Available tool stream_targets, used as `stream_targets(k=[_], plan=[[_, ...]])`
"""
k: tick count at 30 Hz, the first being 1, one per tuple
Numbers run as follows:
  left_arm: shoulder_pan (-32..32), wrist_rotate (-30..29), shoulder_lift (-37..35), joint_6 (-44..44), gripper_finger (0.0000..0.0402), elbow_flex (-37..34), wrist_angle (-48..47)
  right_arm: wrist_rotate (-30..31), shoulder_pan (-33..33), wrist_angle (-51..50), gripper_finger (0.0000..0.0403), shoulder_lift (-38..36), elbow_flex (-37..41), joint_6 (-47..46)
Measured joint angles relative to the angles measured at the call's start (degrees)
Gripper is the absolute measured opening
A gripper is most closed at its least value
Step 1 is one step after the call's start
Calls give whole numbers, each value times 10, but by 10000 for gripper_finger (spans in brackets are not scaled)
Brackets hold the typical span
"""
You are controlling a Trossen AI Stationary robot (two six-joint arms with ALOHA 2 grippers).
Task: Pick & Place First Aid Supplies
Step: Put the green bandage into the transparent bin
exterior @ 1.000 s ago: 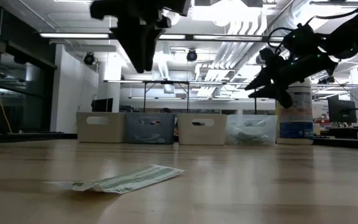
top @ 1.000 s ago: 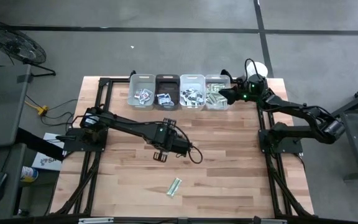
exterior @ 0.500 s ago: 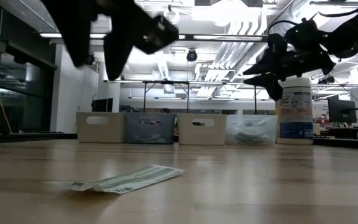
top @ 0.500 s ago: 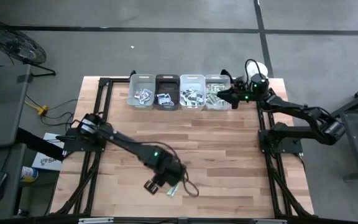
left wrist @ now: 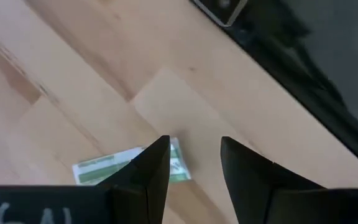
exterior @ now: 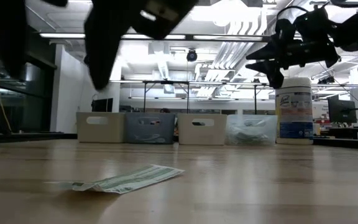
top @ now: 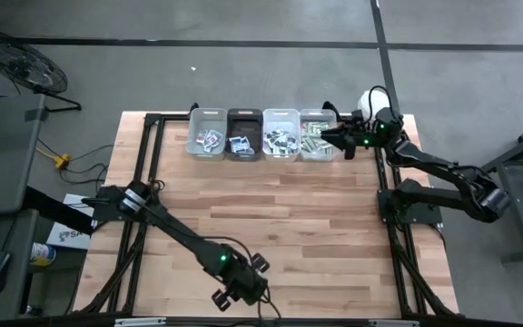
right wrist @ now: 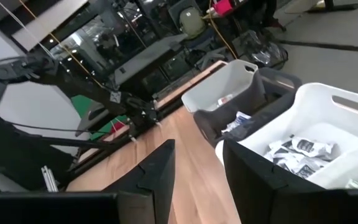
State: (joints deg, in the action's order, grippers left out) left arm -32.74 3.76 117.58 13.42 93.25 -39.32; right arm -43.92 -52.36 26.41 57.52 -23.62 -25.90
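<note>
One green-and-white packet (exterior: pixel 129 179) lies flat on the wooden table near its front edge. In the left wrist view the packet (left wrist: pixel 104 169) runs behind the left finger, its end showing between the two. My left gripper (left wrist: pixel 194 146) hangs open above it, pointing steeply down (top: pixel 241 292). My right gripper (top: pixel 331 138) hovers open and level over the clear bin (top: pixel 316 138) at the far right, with nothing between its fingers (right wrist: pixel 197 149). More packets (right wrist: pixel 300 149) lie in the bins.
Four small bins (top: pixel 244 134) stand in a row along the far edge, with a tall white canister (exterior: pixel 294 111) to their right. Black frame rails (top: pixel 398 263) run along the table's sides. Bare wood (top: pixel 271 209) lies between the bins and the packet.
My left gripper has swung from the table's middle toward the near edge and come down over the packet, tipping to point steeply down. My right gripper has risen a little above the bins and turned closer to level. The packet has stayed put.
</note>
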Motion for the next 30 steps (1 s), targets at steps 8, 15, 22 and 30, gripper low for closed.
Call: stream_targets(k=[8,15,22,30], plan=[[5,-56,29,-19,138,0,7,0,1,0,129,-10,0,-13],[5,-30,55,-18,138,0,7,0,25,0,129,-10,0,-21],[5,-41,80,-17,138,4,6,3,52,0,129,-10,0,-22],[5,-35,116,-68,114,5,-9,2,97,0,129,-10,0,-27]])
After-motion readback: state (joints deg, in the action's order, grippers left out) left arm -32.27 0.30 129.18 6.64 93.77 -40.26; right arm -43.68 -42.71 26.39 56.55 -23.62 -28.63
